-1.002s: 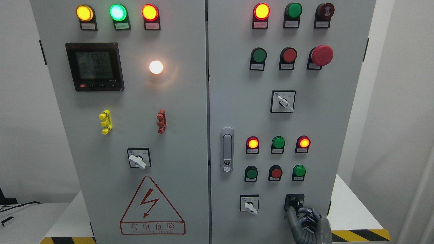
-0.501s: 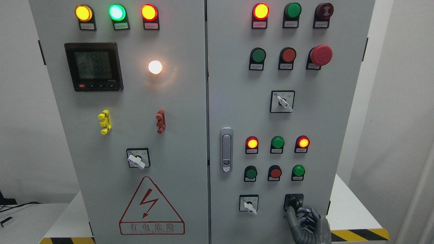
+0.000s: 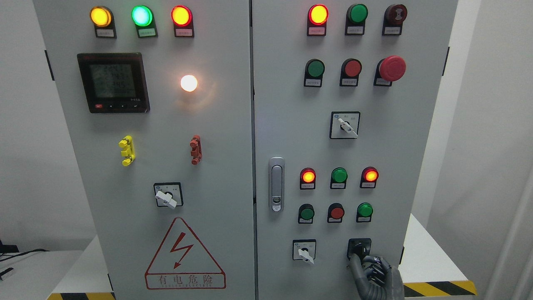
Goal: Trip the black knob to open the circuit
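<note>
The black knob (image 3: pixel 359 248) sits on a black square plate at the lower right of the grey cabinet's right door (image 3: pixel 291 137). My right hand (image 3: pixel 372 273) comes up from the bottom edge just below the knob. Its thumb (image 3: pixel 354 263) points up and its tip reaches the lower left edge of the knob's plate. The other fingers (image 3: pixel 378 266) are curled below and to the right of the knob. I cannot see them wrapped around the knob. My left hand is not in view.
A white selector switch (image 3: pixel 304 250) is left of the knob. Rows of red and green lamps and buttons (image 3: pixel 336 212) are above it, and a door latch (image 3: pixel 276 183) is to the left. A red mushroom button (image 3: pixel 391 68) is at the upper right. The cabinet stands on a white table (image 3: pixel 433 262).
The whole picture has shifted slightly left. My right hand has stayed under the black knob. The knob looks unchanged.
</note>
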Motion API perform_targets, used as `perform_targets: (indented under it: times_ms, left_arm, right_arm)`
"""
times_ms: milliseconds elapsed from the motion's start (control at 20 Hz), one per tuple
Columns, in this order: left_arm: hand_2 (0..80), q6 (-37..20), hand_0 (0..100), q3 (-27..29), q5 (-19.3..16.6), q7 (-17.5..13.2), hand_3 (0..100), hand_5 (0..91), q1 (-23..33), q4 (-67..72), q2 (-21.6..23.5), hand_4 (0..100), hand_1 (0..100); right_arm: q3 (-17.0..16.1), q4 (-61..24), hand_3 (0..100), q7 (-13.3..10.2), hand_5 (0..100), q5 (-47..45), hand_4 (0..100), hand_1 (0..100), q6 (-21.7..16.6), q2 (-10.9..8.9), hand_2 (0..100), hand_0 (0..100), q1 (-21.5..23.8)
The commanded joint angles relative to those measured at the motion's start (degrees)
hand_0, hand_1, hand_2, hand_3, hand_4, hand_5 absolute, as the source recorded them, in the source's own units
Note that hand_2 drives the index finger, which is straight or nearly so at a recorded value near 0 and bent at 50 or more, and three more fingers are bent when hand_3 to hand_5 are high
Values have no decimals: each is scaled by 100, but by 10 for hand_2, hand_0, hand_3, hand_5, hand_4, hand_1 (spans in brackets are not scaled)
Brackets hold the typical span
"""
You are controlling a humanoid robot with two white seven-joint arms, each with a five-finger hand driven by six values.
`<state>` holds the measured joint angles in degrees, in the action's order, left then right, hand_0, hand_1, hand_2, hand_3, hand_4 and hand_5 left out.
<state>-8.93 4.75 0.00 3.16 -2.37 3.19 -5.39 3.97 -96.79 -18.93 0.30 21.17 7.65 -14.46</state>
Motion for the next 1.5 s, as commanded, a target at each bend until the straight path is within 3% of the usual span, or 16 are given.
perform_targets:
  times_ms: [0, 1452]
  left_arm:
    - [0, -4, 120, 0, -176, 0, 0, 0, 0, 6, -6, 0, 389]
    - [0, -4, 120, 0, -176, 0, 0, 0, 0, -3, 3, 0, 389]
  right_arm:
    - [8, -7, 907, 3, 986, 85, 908, 689, -8, 0, 637, 425, -22]
    - [-63, -7, 888, 12, 980, 286, 893, 682, -8, 0, 619, 415, -22]
